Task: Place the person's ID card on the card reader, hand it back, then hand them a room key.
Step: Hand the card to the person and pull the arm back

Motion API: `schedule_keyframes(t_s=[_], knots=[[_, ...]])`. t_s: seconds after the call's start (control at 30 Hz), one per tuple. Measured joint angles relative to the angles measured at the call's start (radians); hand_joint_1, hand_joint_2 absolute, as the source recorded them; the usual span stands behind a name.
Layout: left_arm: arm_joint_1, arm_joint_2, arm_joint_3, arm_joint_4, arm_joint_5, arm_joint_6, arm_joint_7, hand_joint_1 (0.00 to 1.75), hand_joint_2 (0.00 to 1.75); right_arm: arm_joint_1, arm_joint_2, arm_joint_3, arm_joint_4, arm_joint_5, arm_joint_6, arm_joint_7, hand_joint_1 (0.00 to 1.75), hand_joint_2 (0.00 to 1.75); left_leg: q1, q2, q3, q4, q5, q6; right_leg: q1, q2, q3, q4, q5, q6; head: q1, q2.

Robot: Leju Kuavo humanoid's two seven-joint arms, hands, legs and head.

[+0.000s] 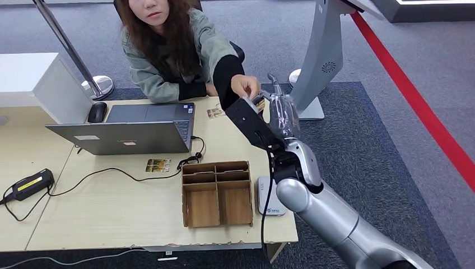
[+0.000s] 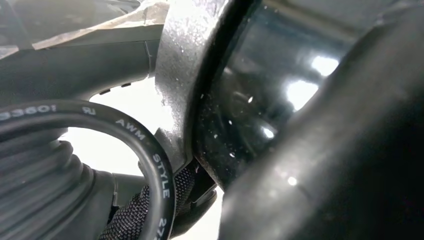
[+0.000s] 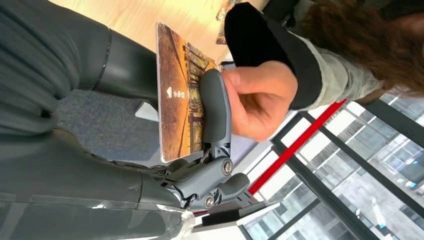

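A light wooden table [image 1: 112, 213] is standing on dark blue-grey carpet [image 1: 364, 145], which is meeting paler grey floor [image 1: 425, 50] crossed by a red stripe [image 1: 417, 101]. A white cabinet [image 1: 33, 84] is sitting at the table's far left corner. A chrome post [image 1: 64, 42] is leaning up from a round base, and a grey kiosk stand [image 1: 322, 61] is rising beside the table. Daylight is coming through glass panels [image 3: 360, 170].

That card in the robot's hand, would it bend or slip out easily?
The card looks flat and straight, so probably stiff. It seems thin and glossy, so it may slip. The right hand pinches only one edge, and the person's hand could likely pull it free.
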Motion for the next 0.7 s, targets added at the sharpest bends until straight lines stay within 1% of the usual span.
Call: schedule_keyframes(t_s=[0.03,0.07,0.23,0.33,0.5,0.7], knots=[[0.0,0.0,0.0,0.0,0.0,0.0,0.0,0.0,1.75,0.0,0.001,0.003,0.005,-0.001,0.0,0.0,0.06,1.75,0.0,0.0,0.0,0.0,0.0,0.0,0.0,0.0,0.0,0.0,0.0,0.0,0.0,0.0],[0.0,0.0,0.0,0.0,0.001,0.0,0.0,0.0,1.75,0.0,0.003,0.005,0.009,-0.002,-0.001,-0.002,0.0,1.75,0.0,0.0,0.0,0.0,0.0,0.0,0.0,0.0,0.0,0.0,0.0,0.0,0.0,0.0],[0.0,0.0,0.0,0.0,0.013,0.001,0.0,0.0,1.75,0.008,0.009,0.016,0.014,-0.037,0.007,-0.031,0.0,1.75,0.0,0.0,0.0,0.0,0.0,0.0,0.0,0.0,0.0,0.0,0.0,0.0,0.0,0.0],[0.001,0.002,0.001,0.0,0.024,0.0,0.0,0.0,1.75,0.029,0.009,0.022,-0.024,-0.046,0.027,-0.036,0.0,1.75,0.0,0.0,0.0,0.0,0.0,0.0,0.0,0.0,-0.001,0.0,0.0,0.0,0.0,0.0],[0.003,0.008,0.003,0.0,0.049,-0.008,0.0,0.0,1.75,0.079,-0.011,0.031,-0.157,-0.08,0.099,-0.017,0.0,1.75,0.001,0.0,0.0,0.0,0.0,0.0,0.0,0.0,-0.001,0.0,0.0,0.0,0.0,0.0],[0.006,0.016,0.008,0.0,0.069,-0.013,0.0,0.0,1.75,0.155,-0.073,0.032,-0.359,-0.132,0.183,0.009,0.0,1.75,0.0,0.001,0.0,0.0,0.0,0.0,0.0,0.001,-0.001,0.0,0.0,0.0,0.0,0.0]])
